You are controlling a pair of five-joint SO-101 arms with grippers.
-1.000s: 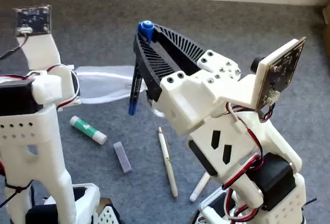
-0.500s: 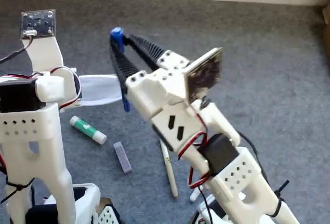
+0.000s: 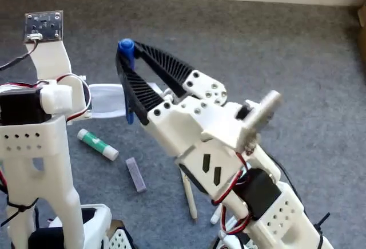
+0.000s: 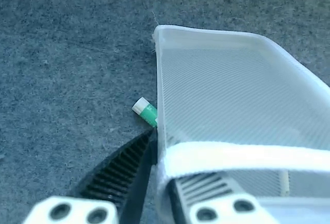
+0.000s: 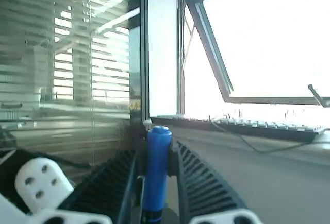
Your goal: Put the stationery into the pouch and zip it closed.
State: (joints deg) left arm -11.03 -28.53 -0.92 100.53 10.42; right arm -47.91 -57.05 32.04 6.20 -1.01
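My right gripper (image 3: 123, 53) is shut on a blue pen (image 3: 127, 83), which hangs upright above the carpet. The pen's lower end is at the right end of the white mesh pouch (image 3: 106, 100). In the right wrist view the blue pen (image 5: 155, 175) stands clamped between the black ribbed fingers (image 5: 198, 183). My left gripper (image 4: 154, 137) is shut on the rim of the pouch (image 4: 237, 95) and holds it off the floor. A green-and-white glue stick (image 3: 98, 144), a purple eraser (image 3: 136, 174) and a white pen (image 3: 187, 194) lie on the carpet.
The floor is grey carpet (image 3: 274, 48). The left arm's white body (image 3: 34, 140) stands at the near left, beside the glue stick (image 4: 145, 112). A second white stick (image 3: 216, 218) lies partly hidden under the right arm's base.
My right arm has swung left with the blue pen and its wrist has turned. The pen's lower end now hangs at the pouch. The left arm has hardly moved.
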